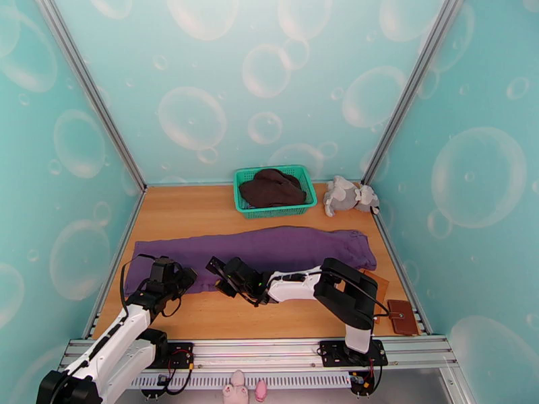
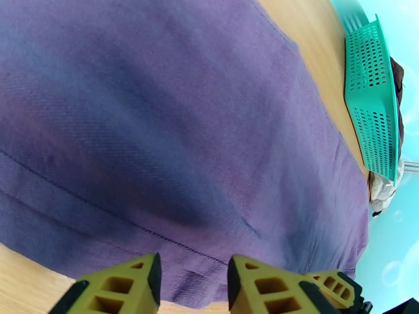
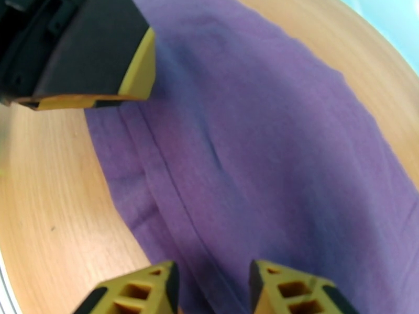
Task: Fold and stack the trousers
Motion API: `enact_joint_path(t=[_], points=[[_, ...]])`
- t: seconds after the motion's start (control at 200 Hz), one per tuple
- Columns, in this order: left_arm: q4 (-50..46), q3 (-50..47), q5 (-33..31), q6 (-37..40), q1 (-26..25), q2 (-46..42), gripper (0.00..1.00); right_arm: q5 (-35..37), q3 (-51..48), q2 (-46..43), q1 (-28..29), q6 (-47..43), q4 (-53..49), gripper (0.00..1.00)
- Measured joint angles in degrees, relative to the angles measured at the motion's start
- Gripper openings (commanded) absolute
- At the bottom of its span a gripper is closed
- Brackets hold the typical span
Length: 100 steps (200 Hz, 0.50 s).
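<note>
The purple trousers lie stretched flat across the table from left to right. My left gripper sits low over their near edge at the left part. In the left wrist view its yellow fingertips stand apart, with the trousers and their hem showing in the gap of the left gripper. My right gripper faces it from the right, close by. The right gripper is open over the trousers, just above a seam near the edge. The left gripper's finger shows in the right wrist view.
A green basket holding a dark brown garment stands at the back middle, with a grey plush toy to its right. A brown wallet lies at the near right. Bare wood runs along the near edge.
</note>
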Motion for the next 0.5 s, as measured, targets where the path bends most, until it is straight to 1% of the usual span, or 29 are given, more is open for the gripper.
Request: enact_joint_path(t=[0.05,0.085,0.25,0.33,0.365,0.415,0.46,0.5], points=[[0.0,0.0,0.0,0.0,0.1,0.1,0.39,0.0,0.6,0.7,0.2,-0.2,-0.7,0.39],[0.0,0.0,0.0,0.0,0.1,0.3,0.39,0.0,1.0,1.2,0.2,-0.2,-1.3,0.36],[0.2,0.0,0.6,0.0,0.1,1.7,0.38,-0.1,2.5,3.2,0.3,-0.2,-3.1,0.32],[0.5,0.0,0.6,0.0,0.0,2.4,0.38,-0.1,2.8,3.9,0.3,-0.2,-3.5,0.25],[0.5,0.0,0.6,0.0,0.0,2.5,0.38,-0.1,3.0,4.2,0.3,-0.2,-3.8,0.2],[0.8,-0.1,0.6,0.0,0.0,2.7,0.38,-0.1,3.4,4.6,0.3,-0.3,-4.3,0.12],[1.2,-0.4,0.6,0.0,0.0,2.8,0.38,0.0,3.9,4.9,0.3,-0.2,-4.6,0.08],[1.4,-0.6,0.6,0.0,0.0,3.0,0.38,0.0,4.3,4.9,0.3,-0.2,-5.0,0.02]])
